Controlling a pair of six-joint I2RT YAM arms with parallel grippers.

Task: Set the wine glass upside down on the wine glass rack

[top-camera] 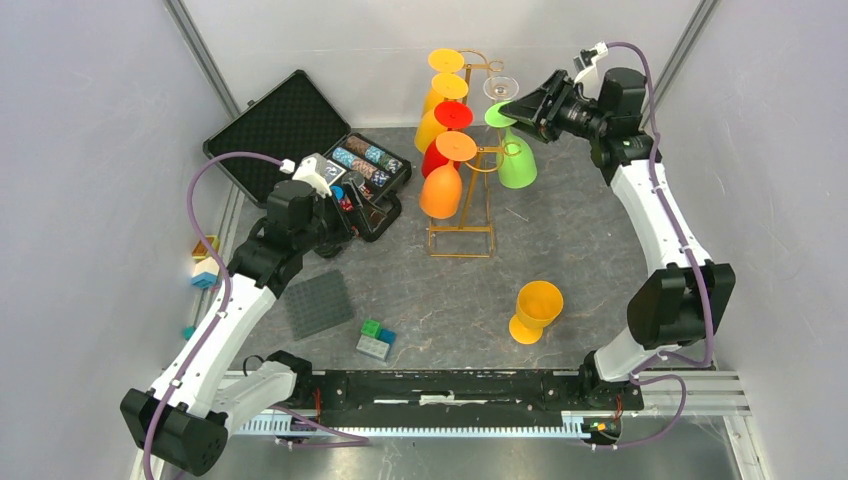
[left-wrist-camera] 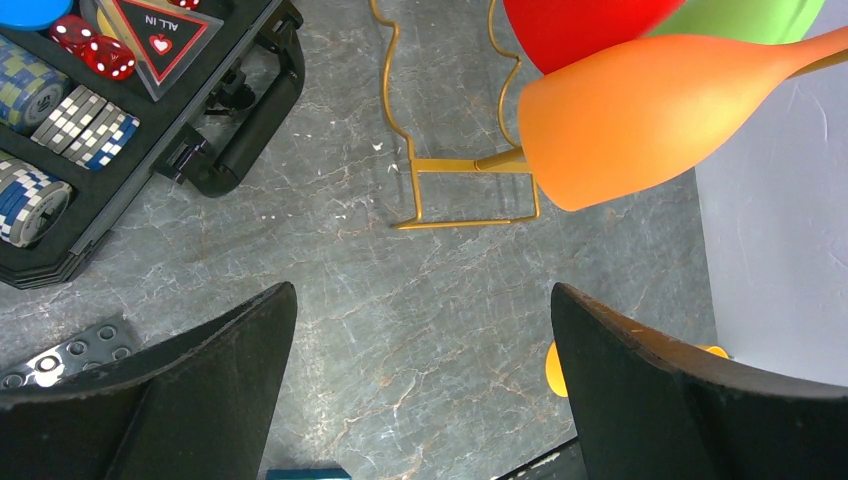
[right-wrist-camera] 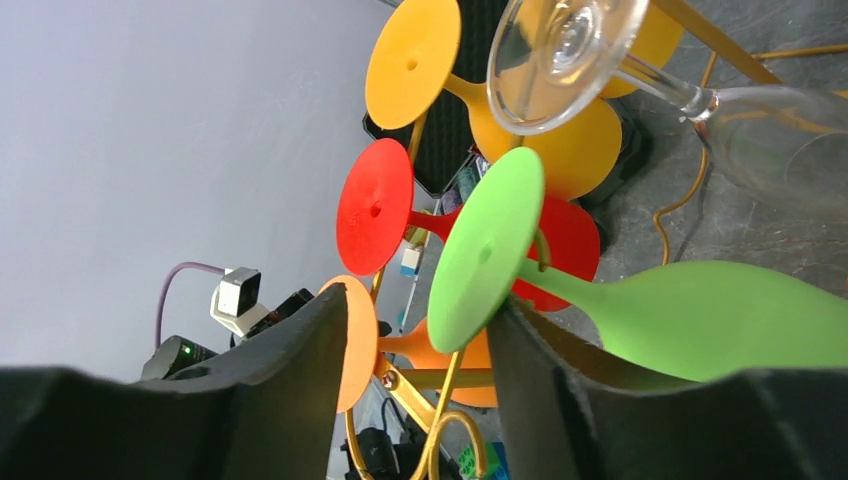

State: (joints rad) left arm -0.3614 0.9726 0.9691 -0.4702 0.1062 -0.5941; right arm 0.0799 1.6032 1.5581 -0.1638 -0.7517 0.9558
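Glass (top-camera: 517,165) on rack (left-wrist-camera: 460,163), R gripper (top-camera: 515,108) at foot

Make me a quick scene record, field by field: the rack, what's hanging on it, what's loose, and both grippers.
rack: gold wire rack, upright mid-table
hanging upside down: yellow pair, red glass, orange glass, clear glass, green glass
loose: yellow glass, upright on the table in front of the rack
left gripper: open, empty, over bare table beside the case
right gripper: jaws apart at the green glass's foot
left to do: yellow glass not yet hung
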